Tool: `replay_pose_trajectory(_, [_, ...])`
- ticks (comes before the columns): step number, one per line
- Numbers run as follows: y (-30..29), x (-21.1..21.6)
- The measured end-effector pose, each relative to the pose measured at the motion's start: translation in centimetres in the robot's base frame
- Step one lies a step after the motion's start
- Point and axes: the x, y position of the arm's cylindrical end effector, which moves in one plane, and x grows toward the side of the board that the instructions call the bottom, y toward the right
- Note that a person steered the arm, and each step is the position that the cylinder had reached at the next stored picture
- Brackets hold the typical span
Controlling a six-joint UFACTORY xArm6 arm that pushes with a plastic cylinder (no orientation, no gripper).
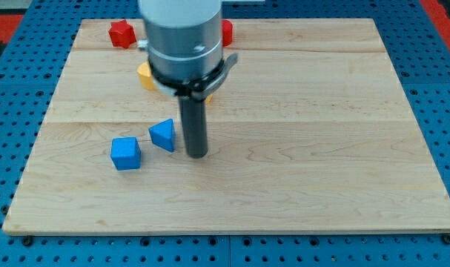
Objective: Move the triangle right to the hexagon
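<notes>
Moving my tip (199, 155) just right of the blue triangle (163, 135), blue cube (126, 153) left, yellow block (145, 75) and red block (227, 32) half-hidden behind my arm, no claw fitted.

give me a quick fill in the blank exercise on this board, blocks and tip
1. The block nearest my tip is the blue ____, just to the view's left of it.
2. To the view's left of the triangle lies a blue ____.
3. The star near the view's top left is ____ in colour.
4. The arm partly hides a ____ block above the triangle.

Missing words: triangle; cube; red; yellow
</notes>
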Motion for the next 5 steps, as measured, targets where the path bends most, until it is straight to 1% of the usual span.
replay_pose_trajectory(1, [-6.6, 0.1])
replay_pose_trajectory(2, [-9.3, -2.5])
replay_pose_trajectory(3, [-2.9, -3.8])
replay_pose_trajectory(4, [2.6, -3.2])
replay_pose_trajectory(5, [3.5, -2.9])
